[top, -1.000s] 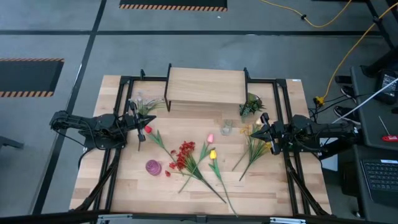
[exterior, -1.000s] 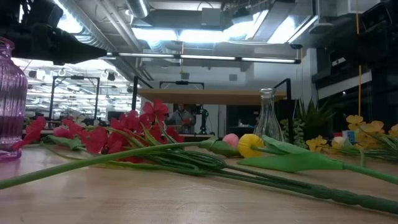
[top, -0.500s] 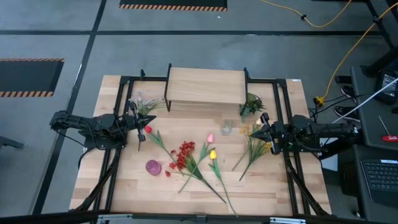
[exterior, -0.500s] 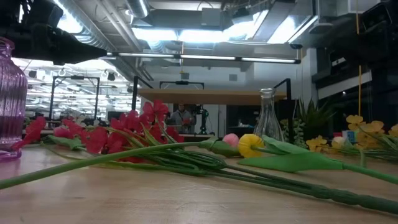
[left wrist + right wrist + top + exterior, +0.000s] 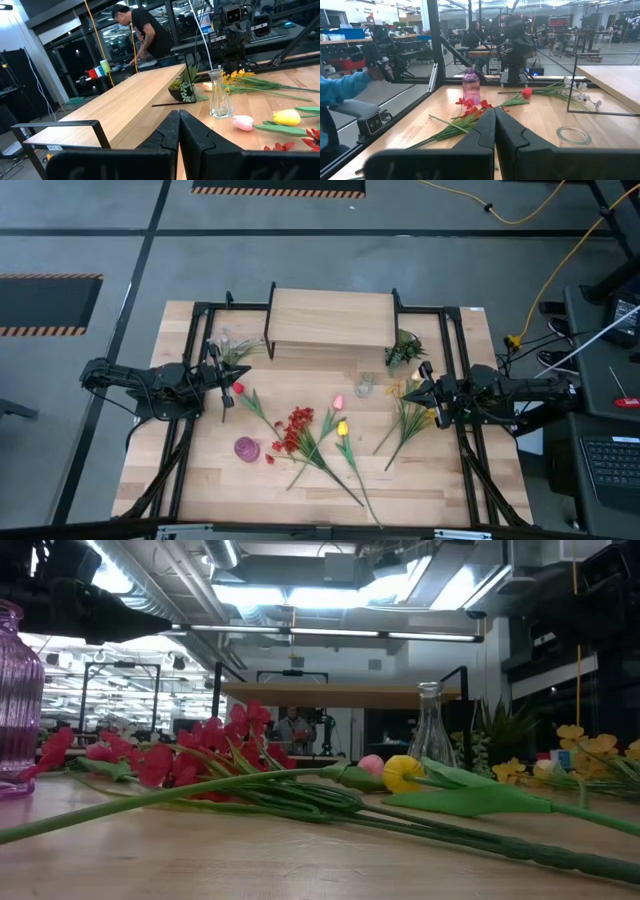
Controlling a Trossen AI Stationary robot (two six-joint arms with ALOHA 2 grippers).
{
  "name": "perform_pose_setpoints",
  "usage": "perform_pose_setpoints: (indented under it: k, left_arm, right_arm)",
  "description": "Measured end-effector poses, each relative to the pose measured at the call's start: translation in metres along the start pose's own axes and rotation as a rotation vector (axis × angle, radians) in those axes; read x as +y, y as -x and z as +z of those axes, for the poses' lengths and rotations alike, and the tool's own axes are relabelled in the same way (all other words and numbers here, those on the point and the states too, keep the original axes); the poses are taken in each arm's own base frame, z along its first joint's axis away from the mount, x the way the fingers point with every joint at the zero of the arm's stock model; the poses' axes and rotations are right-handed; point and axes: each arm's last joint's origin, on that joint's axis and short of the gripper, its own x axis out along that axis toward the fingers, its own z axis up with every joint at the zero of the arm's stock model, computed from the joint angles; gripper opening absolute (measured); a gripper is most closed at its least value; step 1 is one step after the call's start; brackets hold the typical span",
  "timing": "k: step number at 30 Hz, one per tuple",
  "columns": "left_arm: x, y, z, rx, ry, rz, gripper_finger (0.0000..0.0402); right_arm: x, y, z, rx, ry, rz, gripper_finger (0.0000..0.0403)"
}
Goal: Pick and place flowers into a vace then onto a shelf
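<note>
Loose flowers lie flat on the table in the high view: a red tulip (image 5: 239, 388), a red berry spray (image 5: 297, 425), a pink tulip (image 5: 338, 402), a yellow tulip (image 5: 342, 427), yellow blossoms (image 5: 410, 416) and white blossoms (image 5: 233, 346). A purple vase (image 5: 246, 448) and a clear glass vase (image 5: 365, 385) stand upright. The shelf (image 5: 332, 318) stands at the far side. My left gripper (image 5: 228, 385) hovers shut beside the red tulip. My right gripper (image 5: 418, 388) hovers shut above the yellow blossoms. Each wrist view shows its fingers closed together: left gripper (image 5: 178, 120), right gripper (image 5: 494, 117).
A small potted plant (image 5: 403, 348) sits by the shelf's right legs. The clear glass vase stands on the table in front of the shelf. Black frame rails (image 5: 196, 330) run along both table sides. A person (image 5: 142, 35) stands beyond the table, and a blue sleeve (image 5: 345, 87) shows.
</note>
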Motion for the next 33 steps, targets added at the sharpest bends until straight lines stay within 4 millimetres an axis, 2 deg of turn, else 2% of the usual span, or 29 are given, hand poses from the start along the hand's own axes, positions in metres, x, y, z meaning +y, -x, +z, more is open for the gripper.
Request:
perform_pose_setpoints:
  k: [22,33]
  left_arm:
    - [0.0001,0.0000,0.0004,-0.003,0.004,0.001,0.0004]
    - [0.0003,0.0000,0.0022,-0.022,0.260,-0.009,0.0003]
  right_arm:
    - [0.0000,0.0000,0.0000,0.000,0.001,-0.001,0.0005]
    - [-0.0044,0.0003,0.0012,-0.019,-0.029,-0.152,0.0005]
